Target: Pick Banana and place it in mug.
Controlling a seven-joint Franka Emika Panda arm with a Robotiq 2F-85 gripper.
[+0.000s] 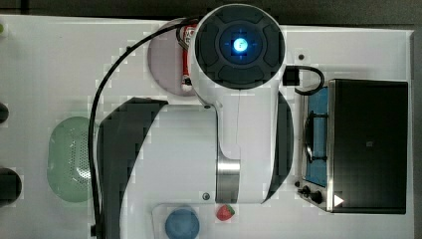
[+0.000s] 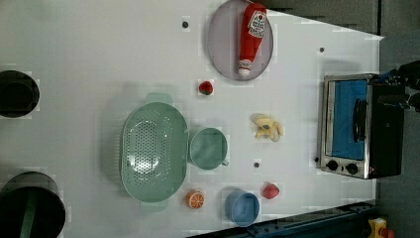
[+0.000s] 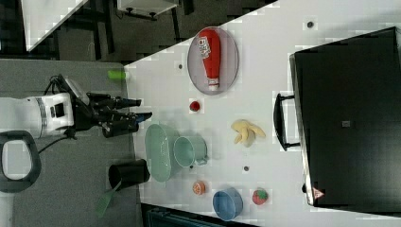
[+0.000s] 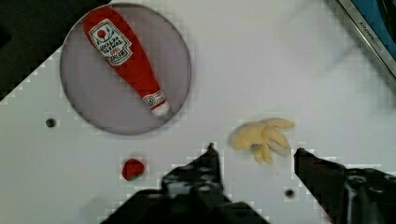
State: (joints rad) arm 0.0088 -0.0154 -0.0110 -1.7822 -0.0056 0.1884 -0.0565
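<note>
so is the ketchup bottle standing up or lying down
Lying down. The ketchup bottle lies flat on the grey plate, its white cap pointing toward the plate's rim nearest the banana.

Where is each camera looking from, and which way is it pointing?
Top view: straight above, looking down; the white arm hides most of the white table.
Left view: high above the table, looking down on the yellow peeled banana and green mug.
Right view: from the side, catching the open black gripper off the table's edge.
Wrist view: on the arm, looking down past its fingertips.
Left, right and wrist views share the banana.
</note>
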